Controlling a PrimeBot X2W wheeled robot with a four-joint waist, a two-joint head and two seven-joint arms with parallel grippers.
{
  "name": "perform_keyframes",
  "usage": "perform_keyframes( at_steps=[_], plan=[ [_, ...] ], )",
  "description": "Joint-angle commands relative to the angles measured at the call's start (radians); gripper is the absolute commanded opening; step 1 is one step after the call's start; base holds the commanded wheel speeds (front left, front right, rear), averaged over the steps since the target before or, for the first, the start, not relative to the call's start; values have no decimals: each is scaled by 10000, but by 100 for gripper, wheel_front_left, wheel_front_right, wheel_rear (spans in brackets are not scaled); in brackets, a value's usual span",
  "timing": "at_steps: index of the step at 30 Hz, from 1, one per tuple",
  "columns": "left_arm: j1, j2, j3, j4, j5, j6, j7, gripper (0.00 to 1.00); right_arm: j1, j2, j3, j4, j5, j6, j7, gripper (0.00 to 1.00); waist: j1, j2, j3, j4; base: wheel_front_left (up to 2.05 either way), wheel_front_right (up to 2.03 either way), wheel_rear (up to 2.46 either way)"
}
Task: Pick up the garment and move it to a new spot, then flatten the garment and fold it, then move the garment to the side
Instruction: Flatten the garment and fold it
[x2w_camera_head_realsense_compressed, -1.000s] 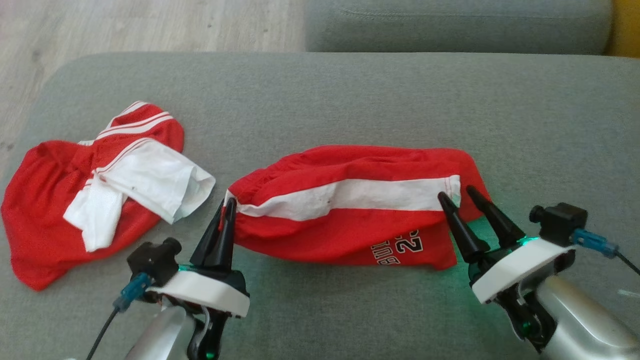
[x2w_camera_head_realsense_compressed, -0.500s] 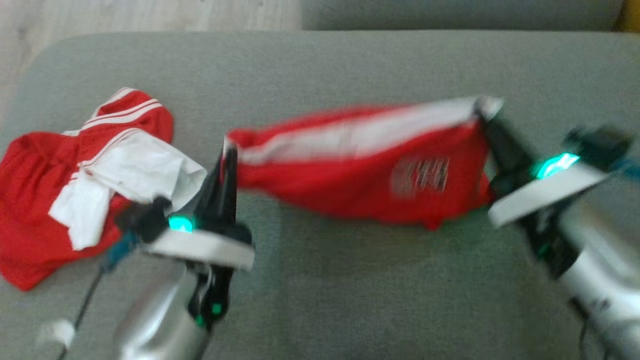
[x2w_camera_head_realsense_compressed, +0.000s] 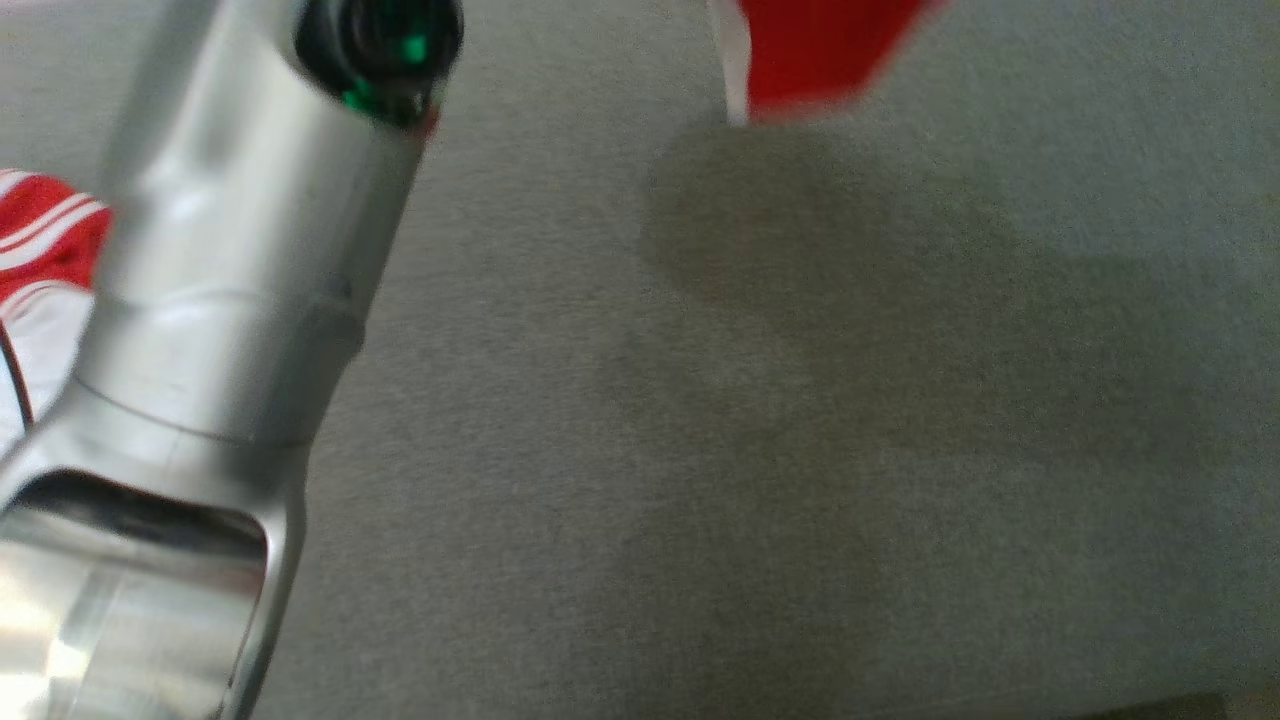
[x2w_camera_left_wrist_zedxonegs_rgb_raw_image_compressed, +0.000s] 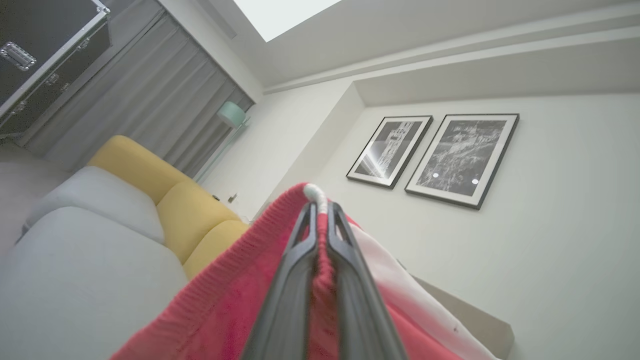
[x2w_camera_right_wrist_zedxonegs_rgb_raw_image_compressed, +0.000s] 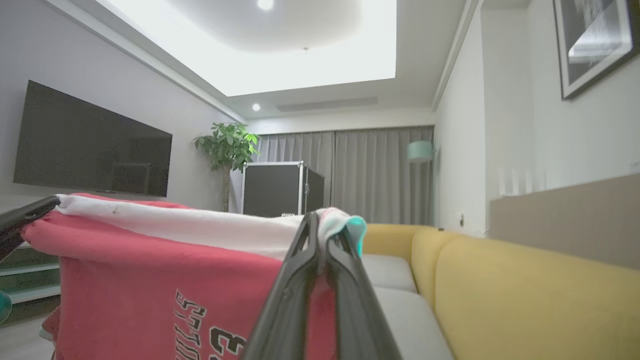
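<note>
The garment (x2w_camera_right_wrist_zedxonegs_rgb_raw_image_compressed: 150, 280), red with a white band and black-and-white lettering, hangs stretched in the air between my two grippers. In the right wrist view my right gripper (x2w_camera_right_wrist_zedxonegs_rgb_raw_image_compressed: 321, 225) is shut on its white-banded corner, and my left gripper's dark fingers (x2w_camera_right_wrist_zedxonegs_rgb_raw_image_compressed: 22, 215) pinch the far corner. In the left wrist view my left gripper (x2w_camera_left_wrist_zedxonegs_rgb_raw_image_compressed: 322, 207) is shut on the garment's (x2w_camera_left_wrist_zedxonegs_rgb_raw_image_compressed: 225, 310) red ribbed edge. The blurred head view shows the garment's lower tip (x2w_camera_head_realsense_compressed: 810, 55) dangling at the top, above its shadow on the grey cushion (x2w_camera_head_realsense_compressed: 800, 450), and my silver left forearm (x2w_camera_head_realsense_compressed: 230, 250) at the left.
A second red-and-white garment (x2w_camera_head_realsense_compressed: 40, 240) lies at the cushion's far left edge. A yellow sofa back (x2w_camera_right_wrist_zedxonegs_rgb_raw_image_compressed: 525, 300) and grey seat cushions (x2w_camera_left_wrist_zedxonegs_rgb_raw_image_compressed: 75, 280) lie beyond. A black case (x2w_camera_right_wrist_zedxonegs_rgb_raw_image_compressed: 277, 187), a plant (x2w_camera_right_wrist_zedxonegs_rgb_raw_image_compressed: 227, 145) and a wall screen (x2w_camera_right_wrist_zedxonegs_rgb_raw_image_compressed: 90, 145) stand further off.
My right gripper has shut on the garment's corner. Both arms have raised it off the cushion, stretched between them. The head camera has shifted too, and its picture is blurred.
</note>
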Motion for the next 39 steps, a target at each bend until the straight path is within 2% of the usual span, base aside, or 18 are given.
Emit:
perform_keyframes(
  at_steps=[1,4,6,12,18,25,31,35,39],
  plan=[
    [-569,222,217,-366,-114,-59,-117,0,-272,-188,-218,-469,-198,-7,-63,0,-3,0,536,-560,0,0,0],
    [-410,292,142,-636,-425,-59,-184,0,-187,-125,-470,-832,-394,-7,-64,0,-3,0,562,-651,0,0,0],
    [235,465,49,-738,-437,-59,-199,0,363,-134,-279,-955,-453,-7,-64,0,-3,0,523,-635,0,0,0],
    [3720,476,253,-626,-45,-59,-205,0,3191,-155,384,-907,-265,-7,-64,0,-3,0,229,-251,0,0,0],
    [7051,130,763,-464,545,-59,-207,0,6193,173,498,-955,41,-7,-64,0,-3,0,-420,103,0,0,0],
    [9979,-14,1513,-1215,1090,-59,-207,0,8874,399,369,-1620,158,-7,-64,0,-3,0,-1587,313,0,0,0],
    [11284,-34,1663,-1988,1156,-18,-207,0,10318,363,-67,-2499,178,-7,-49,0,-3,0,-2171,473,0,0,0],
    [11439,-36,1355,-2478,1158,363,-208,0,10667,399,-413,-3118,85,-7,217,0,-3,0,-2189,608,0,0,0],
    [10676,-37,1001,-2657,1008,841,-208,0,10004,425,-464,-3173,129,-7,577,0,-3,0,-1768,727,0,0,0]
  ],
)
